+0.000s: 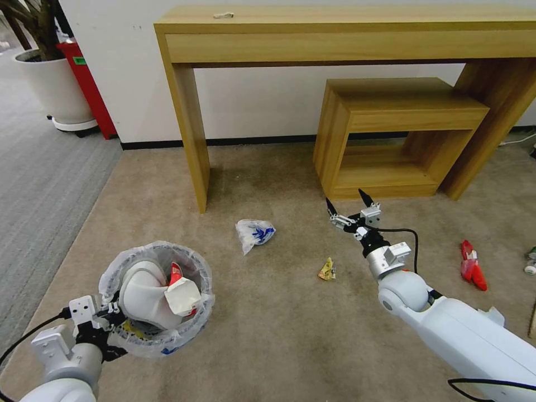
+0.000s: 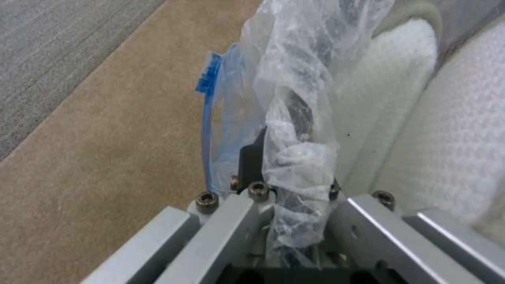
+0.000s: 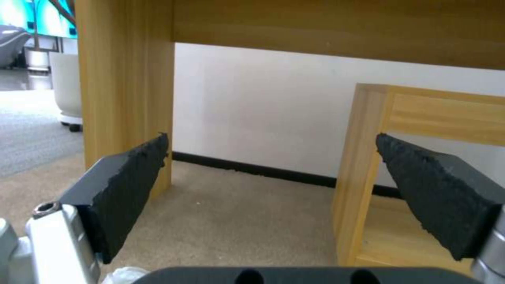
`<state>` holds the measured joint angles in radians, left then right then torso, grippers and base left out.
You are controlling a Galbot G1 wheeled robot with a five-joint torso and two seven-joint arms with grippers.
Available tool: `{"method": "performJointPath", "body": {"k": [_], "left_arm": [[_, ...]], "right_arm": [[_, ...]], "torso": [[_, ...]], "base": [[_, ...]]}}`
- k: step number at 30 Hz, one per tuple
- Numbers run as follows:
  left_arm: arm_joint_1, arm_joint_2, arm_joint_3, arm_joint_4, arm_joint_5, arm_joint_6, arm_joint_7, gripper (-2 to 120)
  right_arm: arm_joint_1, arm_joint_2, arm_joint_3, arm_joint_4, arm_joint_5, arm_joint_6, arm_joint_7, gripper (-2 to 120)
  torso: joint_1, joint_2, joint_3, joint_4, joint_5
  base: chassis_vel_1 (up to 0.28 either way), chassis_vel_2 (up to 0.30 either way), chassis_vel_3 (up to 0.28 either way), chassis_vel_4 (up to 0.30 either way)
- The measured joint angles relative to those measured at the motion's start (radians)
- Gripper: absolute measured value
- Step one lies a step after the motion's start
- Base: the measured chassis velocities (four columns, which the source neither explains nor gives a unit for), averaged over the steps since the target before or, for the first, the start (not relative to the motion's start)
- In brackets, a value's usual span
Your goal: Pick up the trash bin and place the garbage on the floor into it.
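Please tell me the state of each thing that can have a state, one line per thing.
Trash bin: held at rim, holding slipper and paper cup.
Left end effector: shut on the rim.
Right end effector: open, empty.
White-blue plastic bag: on carpet.
Yellow wrapper: on carpet.
Red wrapper: on carpet.

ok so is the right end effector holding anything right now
No, the right end effector is open and empty: its black fingers stand spread apart above the floor with only carpet and furniture between them.

Left gripper [image 1: 109,318] low and apparently clamped; right gripper [image 1: 349,207] outstretched, fingers spread wide.
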<state>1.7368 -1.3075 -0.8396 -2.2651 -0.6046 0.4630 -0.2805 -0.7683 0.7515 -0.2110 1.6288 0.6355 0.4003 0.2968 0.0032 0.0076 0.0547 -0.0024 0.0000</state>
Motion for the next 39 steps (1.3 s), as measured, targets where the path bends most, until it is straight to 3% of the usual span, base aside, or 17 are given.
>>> {"method": "performJointPath", "body": {"k": [39], "left_arm": [[-0.017,-0.002,-0.007,0.021,-0.008,-0.009,0.003,0]], "right_arm": [[0.03,0.033,-0.029,-0.054,-0.015,0.01,-0.019,100]], "torso": [[0.0,0.0,0.0,0.0,0.0]], "base": [[-0.05,0.05,0.052,-0.052]]}}
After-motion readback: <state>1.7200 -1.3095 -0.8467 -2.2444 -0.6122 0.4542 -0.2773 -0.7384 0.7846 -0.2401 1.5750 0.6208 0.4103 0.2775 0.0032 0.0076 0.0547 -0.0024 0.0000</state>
